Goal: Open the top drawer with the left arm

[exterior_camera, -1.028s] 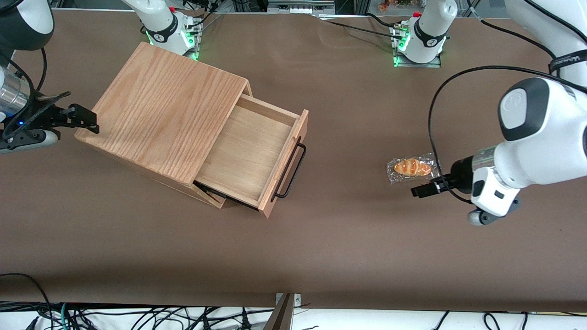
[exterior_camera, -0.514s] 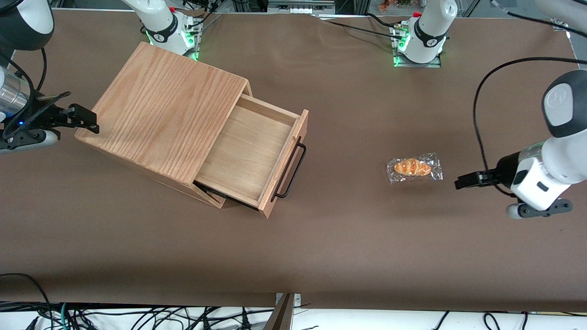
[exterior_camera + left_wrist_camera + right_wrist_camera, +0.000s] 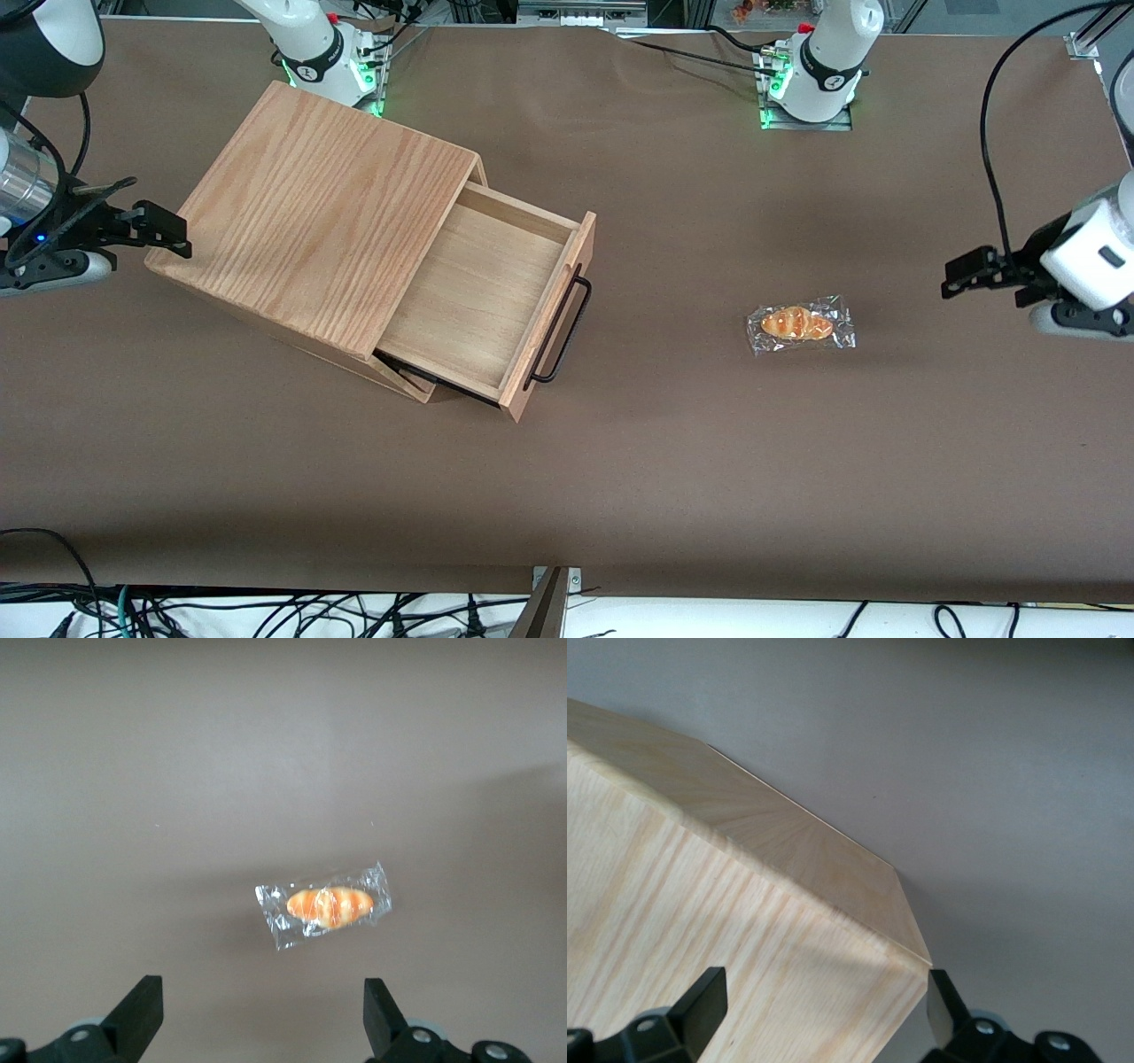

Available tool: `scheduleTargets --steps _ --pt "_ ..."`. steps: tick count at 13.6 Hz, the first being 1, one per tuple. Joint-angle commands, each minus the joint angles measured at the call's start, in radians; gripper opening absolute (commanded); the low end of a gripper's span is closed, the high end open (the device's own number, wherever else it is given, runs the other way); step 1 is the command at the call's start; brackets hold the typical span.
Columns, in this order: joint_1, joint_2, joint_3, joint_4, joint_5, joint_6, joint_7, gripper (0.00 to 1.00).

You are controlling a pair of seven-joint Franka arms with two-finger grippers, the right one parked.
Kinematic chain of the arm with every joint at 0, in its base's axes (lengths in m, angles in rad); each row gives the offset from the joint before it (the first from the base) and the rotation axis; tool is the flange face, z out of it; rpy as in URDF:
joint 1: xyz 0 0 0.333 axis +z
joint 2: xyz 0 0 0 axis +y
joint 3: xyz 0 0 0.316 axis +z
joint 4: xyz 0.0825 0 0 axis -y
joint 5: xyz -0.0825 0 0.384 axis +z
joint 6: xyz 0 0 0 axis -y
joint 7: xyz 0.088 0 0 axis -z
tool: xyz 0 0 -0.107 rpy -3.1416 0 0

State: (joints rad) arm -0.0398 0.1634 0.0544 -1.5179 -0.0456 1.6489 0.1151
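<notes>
The oak-grain cabinet (image 3: 319,213) stands toward the parked arm's end of the table. Its top drawer (image 3: 483,297) is pulled far out and shows an empty light-wood floor. The black bar handle (image 3: 560,330) runs along the drawer's front. The lower drawer is hidden beneath it. The left arm (image 3: 1085,252) is at the working arm's end of the table. Its gripper (image 3: 952,276) is open and empty, raised above the table, far from the drawer. In the left wrist view the gripper (image 3: 263,1020) has its black fingers (image 3: 142,1010) spread wide over bare table.
A wrapped bread roll (image 3: 800,324) lies on the brown table between the drawer and the gripper; it also shows in the left wrist view (image 3: 326,905). Two arm bases (image 3: 811,75) stand at the table edge farthest from the front camera. The cabinet's corner (image 3: 833,895) fills the right wrist view.
The left arm has drawn back from beside the bread roll toward the working arm's end of the table and farther from the front camera. The drawer and roll have not moved.
</notes>
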Motion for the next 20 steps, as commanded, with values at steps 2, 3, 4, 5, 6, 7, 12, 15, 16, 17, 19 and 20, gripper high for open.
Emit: scheduleTargets --steps 2,3,4,5,6,7,12,15,16,17,19,20 --pt "-0.006 -0.149 0.005 -0.139 0.027 -0.012 0.052 1.00" --pt "-0.008 -0.160 0.005 -0.134 0.029 -0.041 0.051 1.00" --pt "-0.017 -0.168 0.005 -0.124 0.044 -0.055 0.046 1.00" --pt "-0.023 -0.176 0.002 -0.114 0.074 -0.067 0.046 1.00" --pt "-0.029 -0.176 -0.002 -0.110 0.096 -0.083 0.046 1.00" --pt "-0.032 -0.176 -0.002 -0.110 0.096 -0.087 0.046 1.00" --pt "-0.034 -0.168 -0.004 -0.071 0.095 -0.132 0.043 1.00" --pt "-0.031 -0.154 -0.005 -0.067 0.090 -0.133 0.034 1.00" --pt "-0.031 -0.154 -0.005 -0.068 0.090 -0.133 0.031 1.00" --pt "-0.032 -0.153 -0.007 -0.068 0.089 -0.133 0.017 1.00" --pt "-0.031 -0.137 -0.010 -0.068 0.086 -0.123 0.001 1.00" --pt "-0.028 -0.127 -0.011 -0.067 0.084 -0.121 0.001 1.00"
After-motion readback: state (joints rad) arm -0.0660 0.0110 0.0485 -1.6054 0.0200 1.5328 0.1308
